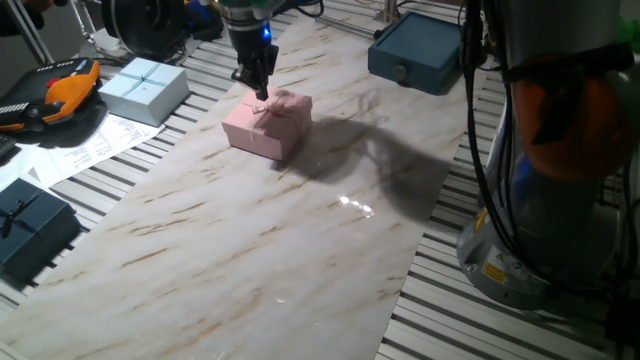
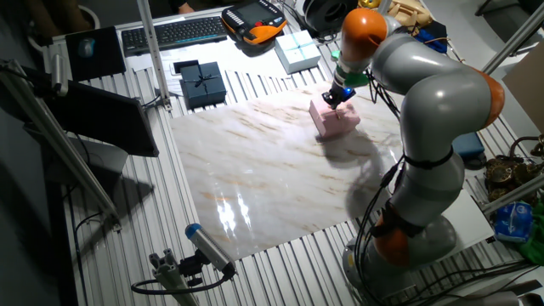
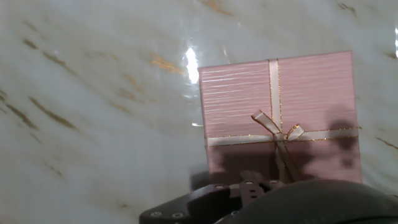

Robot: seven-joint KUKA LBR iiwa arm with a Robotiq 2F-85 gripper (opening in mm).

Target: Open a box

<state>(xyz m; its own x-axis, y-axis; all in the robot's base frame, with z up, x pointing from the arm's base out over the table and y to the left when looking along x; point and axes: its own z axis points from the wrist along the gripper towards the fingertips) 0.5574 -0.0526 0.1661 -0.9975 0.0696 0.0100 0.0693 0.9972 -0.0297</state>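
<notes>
Poised just above the small square pale-pink cardboard box (image 1: pixel 268 126) with its thin ribbon bow (image 3: pixel 277 129), lid on, mid-way along the marble-patterned counter (image 1: pixel 240 250): black two-finger gripper (image 1: pixel 256 80), jaws shut, apparently empty, approach under way, lid grasp next.

I am working in a robot lab. I see a big grey and orange robot arm (image 2: pixel 433 110), a table of ribbed metal bars (image 2: pixel 280 255), a black computer keyboard (image 2: pixel 174 32) and thick black cables (image 1: pixel 495 170).
</notes>
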